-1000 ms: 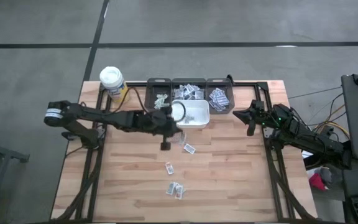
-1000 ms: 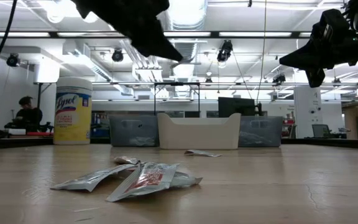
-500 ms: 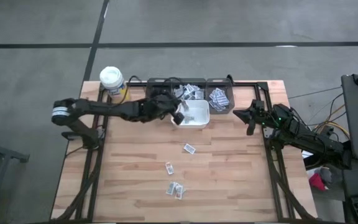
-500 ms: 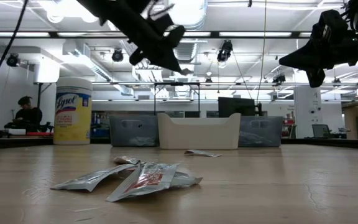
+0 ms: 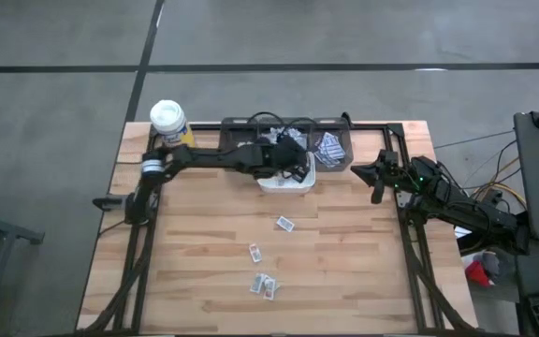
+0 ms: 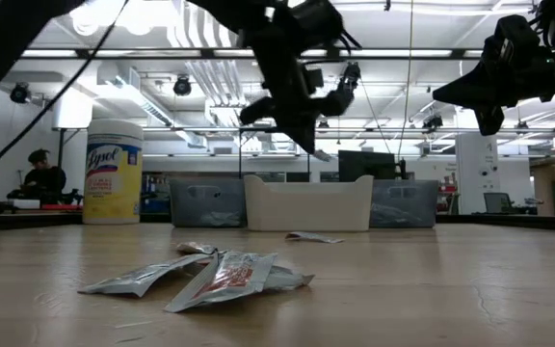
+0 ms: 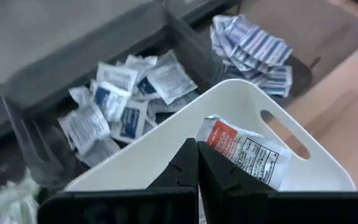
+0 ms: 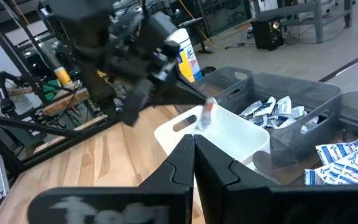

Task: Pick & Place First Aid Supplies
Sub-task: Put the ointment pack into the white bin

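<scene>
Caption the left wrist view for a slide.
Left gripper holds a red-print packet over the white bin.

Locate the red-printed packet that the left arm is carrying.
The red-printed packet is pinched in the left gripper, hanging over the white bin, in front of the dark tray of blue-printed packets.

I count four small flat paper packets [image 5: 285, 224] loose on the wooden table [image 5: 195, 243]. One white plastic tub [image 5: 284, 182], three grey bins [image 5: 240, 142], one yellow wipes canister [image 5: 170, 123].
</scene>
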Controlling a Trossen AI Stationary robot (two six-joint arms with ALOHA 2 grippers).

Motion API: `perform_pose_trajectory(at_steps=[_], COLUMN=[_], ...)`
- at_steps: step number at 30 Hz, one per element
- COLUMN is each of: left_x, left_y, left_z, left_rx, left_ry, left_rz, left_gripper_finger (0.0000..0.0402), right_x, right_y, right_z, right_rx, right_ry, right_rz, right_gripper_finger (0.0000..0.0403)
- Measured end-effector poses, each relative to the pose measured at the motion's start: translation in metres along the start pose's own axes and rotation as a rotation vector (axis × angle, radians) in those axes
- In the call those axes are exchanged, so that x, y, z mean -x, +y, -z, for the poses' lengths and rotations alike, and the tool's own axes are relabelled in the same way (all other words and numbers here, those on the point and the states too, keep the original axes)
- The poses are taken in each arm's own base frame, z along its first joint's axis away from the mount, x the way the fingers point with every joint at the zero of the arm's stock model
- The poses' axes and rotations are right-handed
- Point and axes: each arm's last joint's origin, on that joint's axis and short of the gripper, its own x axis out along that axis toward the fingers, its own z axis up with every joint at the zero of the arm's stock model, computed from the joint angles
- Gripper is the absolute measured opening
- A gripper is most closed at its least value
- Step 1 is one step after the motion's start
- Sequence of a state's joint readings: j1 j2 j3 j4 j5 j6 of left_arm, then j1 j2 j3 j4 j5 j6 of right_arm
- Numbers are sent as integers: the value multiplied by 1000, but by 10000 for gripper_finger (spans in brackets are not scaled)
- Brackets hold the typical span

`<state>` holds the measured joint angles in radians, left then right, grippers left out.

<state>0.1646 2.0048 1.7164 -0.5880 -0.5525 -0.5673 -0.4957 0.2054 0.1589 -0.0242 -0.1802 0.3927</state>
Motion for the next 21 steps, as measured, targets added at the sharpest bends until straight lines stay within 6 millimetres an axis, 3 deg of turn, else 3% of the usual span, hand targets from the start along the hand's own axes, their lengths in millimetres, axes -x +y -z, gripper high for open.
perform_pose_trajectory(at_steps=[7,14,21], left_x=[-20,-26,-33], left_y=[-13,-8,-6], left_z=[5,23,37], left_rx=[111,184,255], left_ry=[120,196,230], left_rz=[-109,-232,-237], left_gripper_finger=[0,0,0], right_x=[0,0,0], right_y=[0,0,0], right_z=[0,0,0], right_rx=[3,10,11], right_ry=[1,1,1], right_rz=[0,-1,-1], right_gripper_finger=[8,8,8])
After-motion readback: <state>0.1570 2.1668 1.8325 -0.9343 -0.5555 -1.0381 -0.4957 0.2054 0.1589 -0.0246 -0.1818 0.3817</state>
